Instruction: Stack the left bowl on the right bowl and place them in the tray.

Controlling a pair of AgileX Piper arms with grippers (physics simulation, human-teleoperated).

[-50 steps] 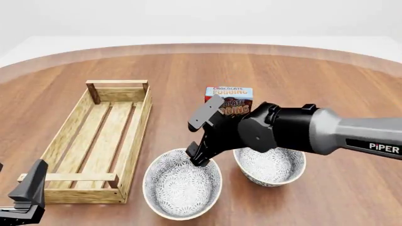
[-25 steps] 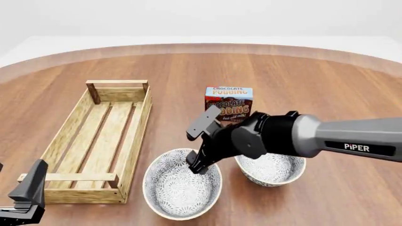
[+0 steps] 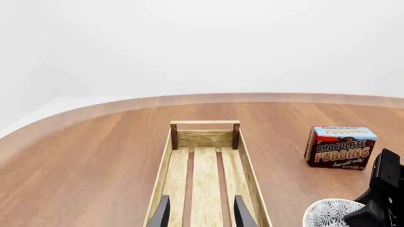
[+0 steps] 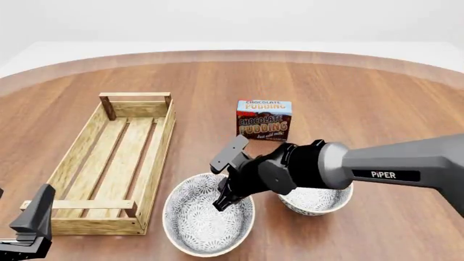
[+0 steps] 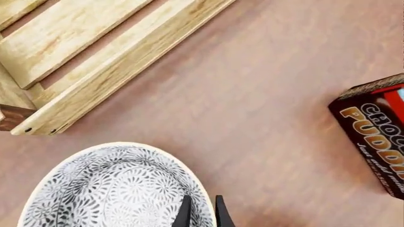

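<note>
The left bowl (image 4: pixel 195 223), white with a grey flower pattern, stands on the table just right of the tray's near end. My right gripper (image 4: pixel 219 202) reaches down over its far right rim, one finger inside and one outside. In the right wrist view the fingers (image 5: pixel 184 213) stand close together with the left bowl's (image 5: pixel 113 189) rim pinched between them. The matching right bowl (image 4: pixel 319 202) sits beside it, partly hidden by the right arm. The tray (image 4: pixel 156 163), a long light-wood crate, lies to the left with nothing in it. My left gripper (image 4: pixel 35 217) hovers open near the tray's (image 3: pixel 205 124) near end.
A chocolate pudding box (image 4: pixel 264 119) stands upright behind the two bowls; it also shows in both wrist views as the box (image 3: pixel 339 147) and the box (image 5: pixel 379 142). The right arm's dark wrist (image 3: pixel 385 189) shows beside the left bowl (image 3: pixel 328 215). The table is round and brown.
My right gripper has come down and slightly left, from above the left bowl's far rim to straddling it. The pudding box is now fully uncovered. The left arm has not moved.
</note>
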